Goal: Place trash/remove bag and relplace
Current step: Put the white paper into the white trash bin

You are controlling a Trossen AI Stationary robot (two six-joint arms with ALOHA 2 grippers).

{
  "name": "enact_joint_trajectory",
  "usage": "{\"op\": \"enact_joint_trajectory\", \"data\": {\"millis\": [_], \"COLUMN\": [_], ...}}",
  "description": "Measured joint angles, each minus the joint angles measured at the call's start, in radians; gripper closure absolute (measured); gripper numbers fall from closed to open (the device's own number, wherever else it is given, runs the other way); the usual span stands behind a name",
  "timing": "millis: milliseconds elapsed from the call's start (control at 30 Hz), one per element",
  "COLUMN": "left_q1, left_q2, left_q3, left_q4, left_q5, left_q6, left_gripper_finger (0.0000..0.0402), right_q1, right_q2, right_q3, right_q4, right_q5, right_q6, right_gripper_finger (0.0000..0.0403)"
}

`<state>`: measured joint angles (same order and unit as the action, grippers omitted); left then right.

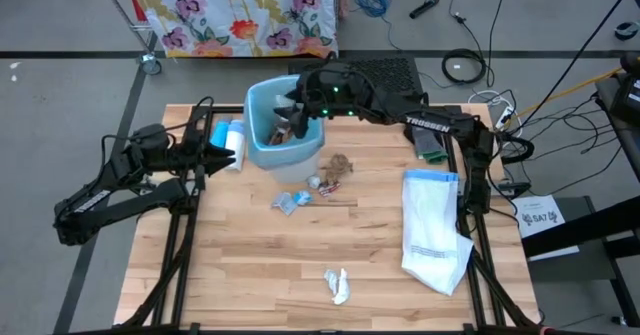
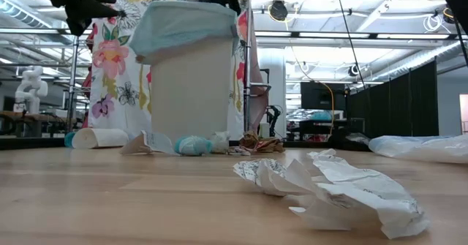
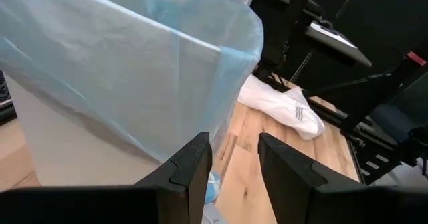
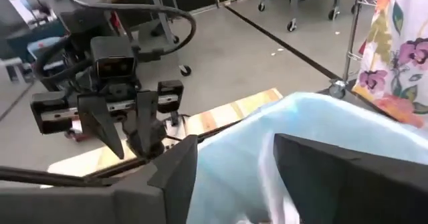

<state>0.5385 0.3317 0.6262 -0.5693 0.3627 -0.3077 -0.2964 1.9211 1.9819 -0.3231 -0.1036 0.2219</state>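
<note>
The right gripper (image 1: 290, 113) hovers over the bin (image 1: 284, 125), its fingers (image 4: 170, 177) spread and holding nothing. The light-blue bag (image 2: 183, 24) lines the bin, folded over its rim. The left gripper (image 1: 228, 155) waits just beside the bin, fingers (image 3: 194, 167) apart and empty. Trash (image 1: 337, 286) lies scattered on the table (image 1: 230, 265); the white replacement bag (image 1: 432, 230) rests near its right edge.
</note>
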Motion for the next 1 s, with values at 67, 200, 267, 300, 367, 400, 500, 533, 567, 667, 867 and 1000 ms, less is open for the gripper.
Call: {"op": "enact_joint_trajectory", "data": {"millis": [67,200,267,300,367,400,500,533,567,667,867,1000], "left_q1": [0.000,0.000,0.000,0.000,0.000,0.000,0.000,0.000,0.000,0.000,0.000,0.000], "left_q2": [0.000,0.000,0.000,0.000,0.000,0.000,0.000,0.000,0.000,0.000,0.000,0.000], "left_q3": [0.000,0.000,0.000,0.000,0.000,0.000,0.000,0.000,0.000,0.000,0.000,0.000], "left_q4": [0.000,0.000,0.000,0.000,0.000,0.000,0.000,0.000,0.000,0.000,0.000,0.000], "left_q5": [0.000,-0.001,-0.001,-0.001,0.000,0.000,0.000,0.001,0.001,0.003,0.056,0.142], "left_q6": [0.000,-0.002,-0.010,-0.020,-0.026,-0.026,-0.023,-0.023,-0.021,-0.018,-0.018,-0.011], "left_gripper_finger": [0.0272,0.0272,0.0272,0.0272,0.0272,0.0272,0.0272,0.0272,0.0272,0.0272,0.0272,0.0272], "right_q1": [-0.006,-0.019,-0.025,-0.029,-0.038,-0.044,-0.048,-0.046,-0.040,-0.001,0.186,0.351], "right_q2": [0.001,0.000,0.001,0.000,-0.004,-0.009,-0.039,-0.053,-0.068,-0.102,-0.121,-0.087], "right_q3": [0.026,0.072,0.108,0.132,0.180,0.199,0.228,0.228,0.229,0.231,0.230,0.229], "right_q4": [-0.032,-0.152,-0.269,-0.341,-0.508,-0.584,-0.746,-0.785,-0.818,-0.945,-1.164,-1.217], "right_q5": [0.000,0.001,0.000,0.000,-0.001,0.001,0.006,0.005,0.004,0.025,0.206,0.311], "right_q6": [-0.024,-0.050,-0.043,-0.042,-0.041,-0.037,-0.004,0.017,0.043,0.150,0.507,0.789], "right_gripper_finger": [0.0202,0.0193,0.0193,0.0195,0.0198,0.0200,0.0203,0.0203,0.0203,0.0203,0.0204,0.0204]}}
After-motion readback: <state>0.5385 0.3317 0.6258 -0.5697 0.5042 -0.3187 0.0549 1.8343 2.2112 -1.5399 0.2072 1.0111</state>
